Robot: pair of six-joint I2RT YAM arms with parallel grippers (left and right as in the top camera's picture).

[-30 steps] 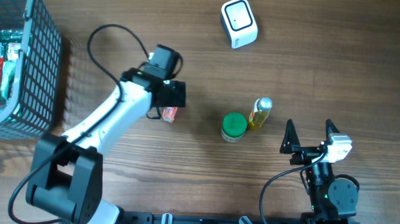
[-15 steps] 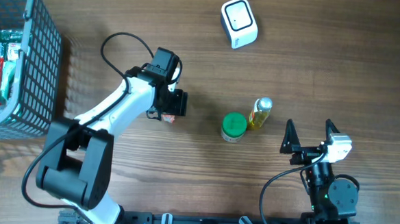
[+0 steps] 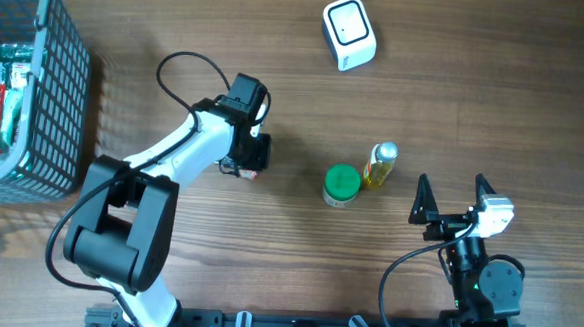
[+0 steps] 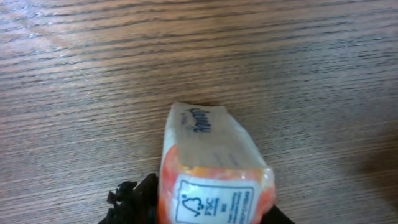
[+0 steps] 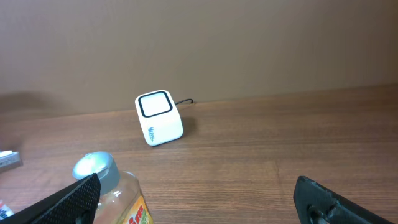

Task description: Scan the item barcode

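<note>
**Left arm** [image 3: 177, 153]: reaches from its base at the near edge of the counter [image 3: 496, 84], up and to the right, wrist bent down over the wood. A black cable [image 3: 182, 68] loops above it.

**Left tool** [image 3: 248, 159]: narrow, with a dark finger [image 4: 135, 198] against each long side of the packet [image 4: 211, 158], which lies flat on the counter.

**Right arm**: low at the near right edge, well apart from the packet. **Right tool** [image 3: 452, 184]: jaws wide, nothing between them.

**Overhead only:**
- Wire basket [image 3: 64, 81] at the far left, with wrapped goods inside.
- Green-lidded jar [image 3: 342, 183], touching or just beside the bottle [image 3: 379, 165].
- The whole layout, with the packet left of centre and the barcode scanner [image 3: 349, 33] at the far edge, well apart from it.

**Left wrist only:** the packet's face, orange and white, with a printed white label panel toward the camera.

**Right wrist only:** the scanner's dark-framed square window and the bottle's silver cap over yellow liquid.

**Obscured:**
- From overhead the left tool covers nearly all of the packet, leaving only an orange-and-white sliver visible.
- The left wrist frame cuts off the packet's near end and most of the right finger.
- The label print is too small to read.
- The bottle is cropped at the bottom of the right wrist frame.
</note>
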